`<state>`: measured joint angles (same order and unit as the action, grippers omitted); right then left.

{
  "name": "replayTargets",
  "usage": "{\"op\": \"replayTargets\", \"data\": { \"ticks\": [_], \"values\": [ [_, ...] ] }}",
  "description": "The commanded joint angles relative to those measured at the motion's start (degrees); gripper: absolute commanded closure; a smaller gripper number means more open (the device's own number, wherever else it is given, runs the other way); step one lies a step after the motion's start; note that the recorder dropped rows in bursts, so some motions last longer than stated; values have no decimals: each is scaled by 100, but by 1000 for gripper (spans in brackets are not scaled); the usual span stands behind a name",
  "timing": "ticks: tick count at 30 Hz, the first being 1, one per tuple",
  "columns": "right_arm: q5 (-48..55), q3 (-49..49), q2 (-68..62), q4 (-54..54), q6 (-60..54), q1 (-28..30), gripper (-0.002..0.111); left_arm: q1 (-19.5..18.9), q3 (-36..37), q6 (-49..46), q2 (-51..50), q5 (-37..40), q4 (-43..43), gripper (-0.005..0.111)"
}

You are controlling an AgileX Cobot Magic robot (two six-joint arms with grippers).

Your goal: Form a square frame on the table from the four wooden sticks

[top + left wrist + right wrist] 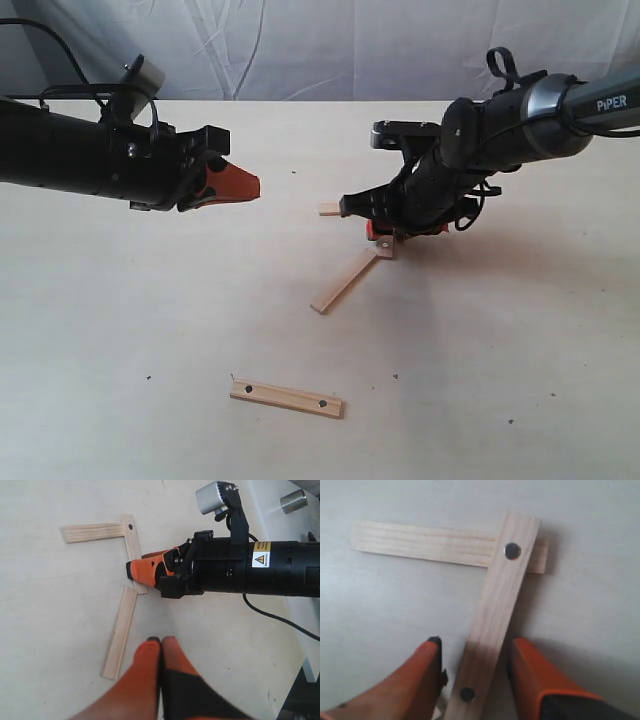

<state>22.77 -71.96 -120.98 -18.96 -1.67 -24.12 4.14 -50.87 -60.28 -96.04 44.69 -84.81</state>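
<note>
My right gripper (pixel 381 228) (pixel 477 643) is down at the table (pixel 120 320), open, its fingers standing either side of a dotted stick (pixel 496 605) (pixel 131 540) without gripping it. That stick's far end lies across a plain stick (pixel 420 544) (pixel 92 532) (pixel 328 209), forming a corner. A second plain stick (pixel 345 280) (pixel 120 632) lies slanted, its end near the gripped-around stick. The other dotted stick (pixel 287 398) lies alone near the table's front. My left gripper (pixel 243 185) (pixel 161 641) hovers shut and empty to the left of the corner.
A wrinkled grey-white cloth (pixel 320 45) hangs behind the table's far edge. The right arm (pixel 250 570) stretches across the left wrist view, with a cable (pixel 280 620) trailing under it.
</note>
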Motion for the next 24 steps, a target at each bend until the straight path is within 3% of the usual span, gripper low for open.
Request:
{"op": "replayTargets", "data": {
  "ticks": [1, 14, 24],
  "values": [
    [39, 21, -47, 28, 39, 9, 63, 43, -15, -22, 41, -17, -18, 107],
    [-341, 21, 515, 406, 39, 9, 63, 43, -15, -22, 41, -17, -6, 107],
    [-264, 21, 188, 624, 39, 9, 63, 43, -15, -22, 41, -29, -4, 107]
  ]
}}
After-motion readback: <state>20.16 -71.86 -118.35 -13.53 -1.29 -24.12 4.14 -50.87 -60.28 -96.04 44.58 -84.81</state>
